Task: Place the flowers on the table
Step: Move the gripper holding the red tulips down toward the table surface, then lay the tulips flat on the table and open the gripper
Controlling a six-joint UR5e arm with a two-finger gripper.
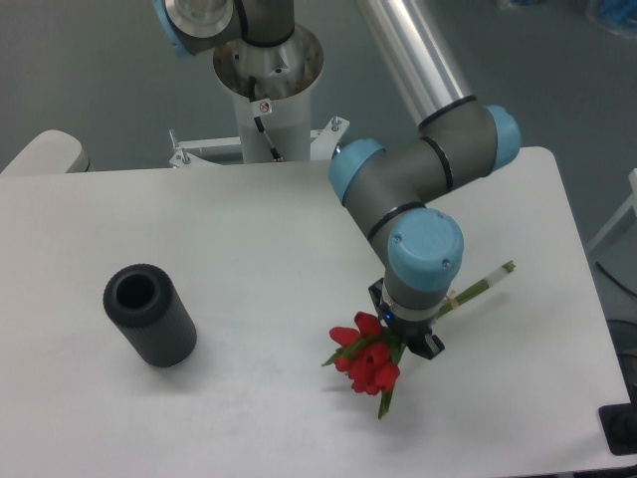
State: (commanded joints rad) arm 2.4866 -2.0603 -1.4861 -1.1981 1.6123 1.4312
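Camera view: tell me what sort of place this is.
Most likely a robotics lab or test cell. A robot arm on a metal pedestal works at a bare white table holding only props: a bunch of red flowers and a dark grey cylinder. The floor is plain grey.

Even bright overhead light, soft faint shadows, slightly grainy

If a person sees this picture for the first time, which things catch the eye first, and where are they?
The flowers, bright red against the white table, draw the eye first; they are front right, held at the gripper, stems pointing right. Next comes the dark grey cylinder, alone at the left with its hollow mouth towards the camera.
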